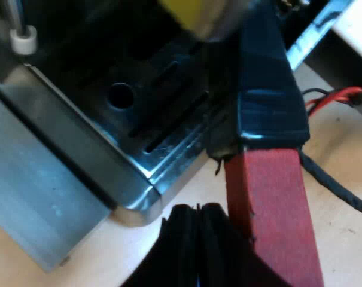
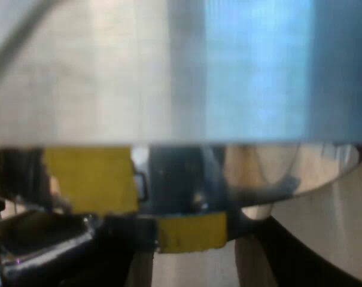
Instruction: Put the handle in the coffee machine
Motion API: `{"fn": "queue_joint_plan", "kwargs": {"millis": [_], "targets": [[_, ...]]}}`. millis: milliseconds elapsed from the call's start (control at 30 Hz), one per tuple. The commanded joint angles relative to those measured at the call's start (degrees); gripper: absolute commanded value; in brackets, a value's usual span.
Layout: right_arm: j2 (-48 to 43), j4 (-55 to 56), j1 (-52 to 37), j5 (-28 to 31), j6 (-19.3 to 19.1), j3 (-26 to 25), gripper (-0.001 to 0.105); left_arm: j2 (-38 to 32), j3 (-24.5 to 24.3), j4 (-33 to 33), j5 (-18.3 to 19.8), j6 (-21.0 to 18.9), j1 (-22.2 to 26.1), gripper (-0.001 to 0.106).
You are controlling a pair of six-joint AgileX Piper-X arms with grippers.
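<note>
- The left end effector [image 1: 198,239] has its two black fingers pressed together, with only a thin line between them and nothing held.
- Just beside those fingers lies the flat red end [image 1: 270,209] of the metal holder's dark handle [image 1: 267,89]. I cannot tell whether the two touch.
- The handle runs from the red end, which is over the pale wooden desk [image 1: 342,251], up past the corner of the machine's base. It ends at a blurred metal part marked with yellow [image 1: 189,12].
- I cannot tell whether the holder is locked into the machine.
- Alongside the handle is the black slotted drip tray [image 1: 145,113] of the silver espresso machine [image 1: 43,179]. The tray has a round hole in it and a shiny metal rim at its corner.
- Red and black cables [image 1: 336,98] lie on the desk beyond the handle.
- I cannot tell the state of the right end effector [image 2: 181,266]. Dark shapes sit at either side of it.
- Close ahead of it are two yellow patches [image 2: 91,179] on a dark part.
- Above the patches is a broad brushed-metal surface [image 2: 169,72] with a curved, shiny lower edge.
</note>
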Motion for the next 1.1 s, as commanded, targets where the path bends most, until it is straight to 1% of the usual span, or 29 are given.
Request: {"fn": "queue_joint_plan", "kwargs": {"millis": [33, 133, 267, 333, 467, 700, 733, 767, 800, 900, 933, 1100], "targets": [[-4.77, -4.69, -0.44, -0.55, -0.06, -1.57, 0.036, -0.37, 0.01, 1.87, 1.15, -0.73, -2.51, 0.000], [-4.77, -4.69, -0.44, -0.55, -0.06, -1.57, 0.036, -0.37, 0.01, 2.47, 0.88, -0.93, -5.72, 0.000], [-4.77, -4.69, -0.44, -0.55, -0.06, -1.57, 0.036, -0.37, 0.01, 2.09, 0.91, -3.64, -9.18, 0.000], [-4.77, -4.69, -0.44, -0.55, -0.06, -1.57, 0.036, -0.37, 0.01, 1.98, 0.56, -3.92, -9.97, 0.000], [-4.77, -4.69, -0.44, -0.55, -0.06, -1.57, 0.036, -0.37, 0.01, 1.99, -1.37, -3.91, -10.26, 0.000], [-4.77, -4.69, 0.05, -0.33, -0.06, -1.57, 0.036, -0.37, 0.01, 1.99, -1.41, -4.72, -10.26, 0.000], [-4.77, -4.69, 0.22, 0.40, -0.06, -1.57, 0.036, -0.37, 0.01, 1.99, -1.41, -4.89, -10.26, 0.000], [-4.77, -4.69, 0.52, 2.66, -0.06, -1.57, 0.036, -0.37, 0.01, 1.99, -1.41, -5.01, -10.26, 0.000], [-4.77, -4.69, 0.76, 3.54, -0.06, -1.22, 0.036, -0.37, 0.01, 1.99, -1.39, -5.46, -10.26, 0.000], [-5.71, -4.69, 1.07, 3.44, -0.06, 1.18, 0.036, -0.37, 0.01, 1.99, -1.37, -6.33, -10.26, 0.000], [-6.41, -4.59, 1.07, 3.55, -0.06, 2.65, 0.036, -0.37, 0.01, 1.99, -1.37, -6.51, -10.26, 0.000], [-9.12, -4.60, 1.07, 3.56, -0.06, 7.56, 0.036, -0.37, 0.01, 1.99, -1.23, -6.50, -10.26, 0.000]]}}
